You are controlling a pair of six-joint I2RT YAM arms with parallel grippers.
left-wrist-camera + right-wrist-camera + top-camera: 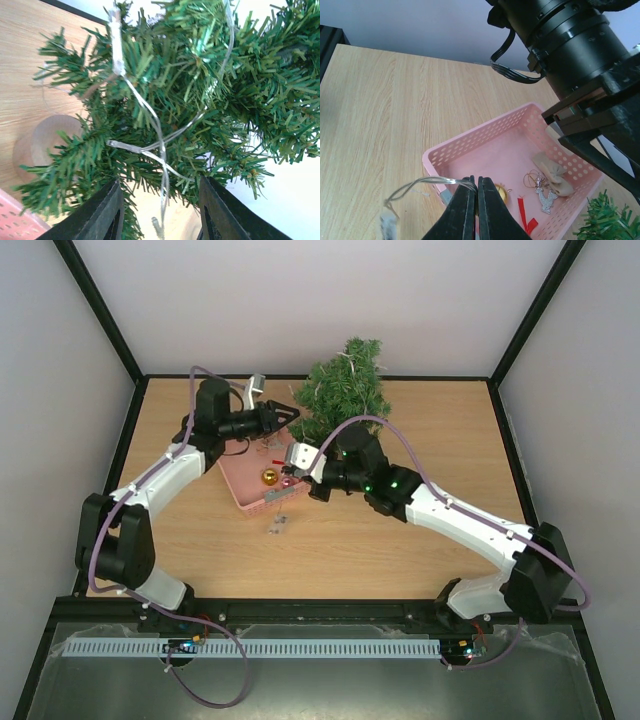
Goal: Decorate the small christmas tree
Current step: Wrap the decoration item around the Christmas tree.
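- Pale wooden tabletop (pixel 400 540) lies between plain white walls.
- Right gripper (pixel 476 181), its fingers pressed together, pinches a thin pale wire string (pixel 427 181) above the pink perforated plastic basket (pixel 470 142).
- Left gripper (pixel 160 182) stands spread, with green bristles between its fingers.
- Small dark green bristly christmas tree (pixel 345 390) sits at the far edge, just beyond the basket.

Bright, even overhead light; shadows on the table (pixel 350 560) are soft and faint. Up close the tree (pixel 210 90) blurs slightly (background washed white).

Lab: white-walled, black-framed test enclosure (pixel 100 310)
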